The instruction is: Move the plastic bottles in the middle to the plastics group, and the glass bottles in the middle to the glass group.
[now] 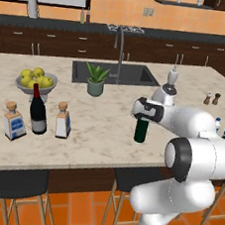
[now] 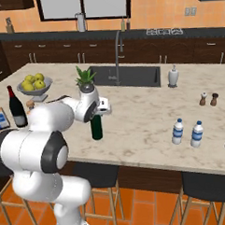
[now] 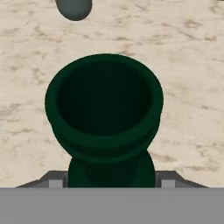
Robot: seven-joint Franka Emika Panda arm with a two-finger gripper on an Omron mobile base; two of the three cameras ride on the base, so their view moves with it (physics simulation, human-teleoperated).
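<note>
The green bottle [image 1: 141, 130] is being gripped at its upper body by the gripper [image 3: 105, 181], upright on the counter [image 1: 106, 138] near the front edge.

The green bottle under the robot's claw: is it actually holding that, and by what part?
Yes, it appears so. The gripper is closed on the dark green bottle at its upper body, below the open mouth. The bottle's base seems to sit on the counter.

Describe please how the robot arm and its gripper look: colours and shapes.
The arm has rounded glossy white shells with dark, near-black rings at the joints. The gripper is a white block with a dark band. In the hand view, grey jaws sit low at either side.
</note>
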